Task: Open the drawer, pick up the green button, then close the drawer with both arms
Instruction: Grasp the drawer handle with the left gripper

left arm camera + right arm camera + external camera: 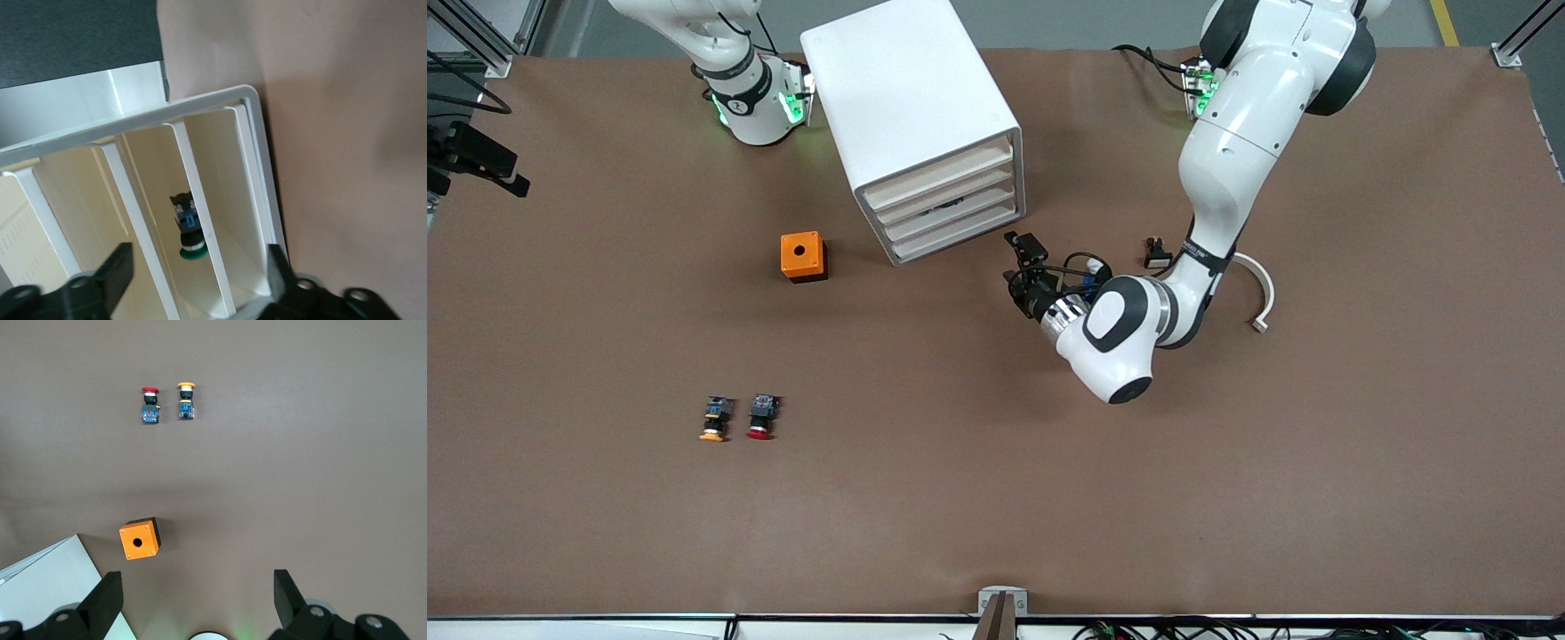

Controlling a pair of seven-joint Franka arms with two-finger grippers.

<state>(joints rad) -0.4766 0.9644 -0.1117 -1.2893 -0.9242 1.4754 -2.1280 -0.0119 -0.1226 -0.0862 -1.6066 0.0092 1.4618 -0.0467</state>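
Note:
The white drawer cabinet (911, 107) stands toward the robots' side of the table. Its stacked drawer fronts (951, 209) face my left gripper (1014, 260). The left wrist view looks into those fronts (200, 133). The green-capped button (187, 230) lies inside one of the middle drawers, between two white ledges. My left gripper (198, 253) hovers just in front of that drawer, open, its black fingers (119, 270) wide on either side and holding nothing. My right arm (751, 98) waits high toward the side of the table. The right gripper (197, 581) is open and empty above bare table.
An orange box with a round hole (804, 256) sits beside the cabinet, nearer the camera. An orange-capped (713, 419) and a red-capped (762, 416) button lie side by side nearer still. A white curved piece (1261, 298) and a small black part (1156, 254) lie under the left arm.

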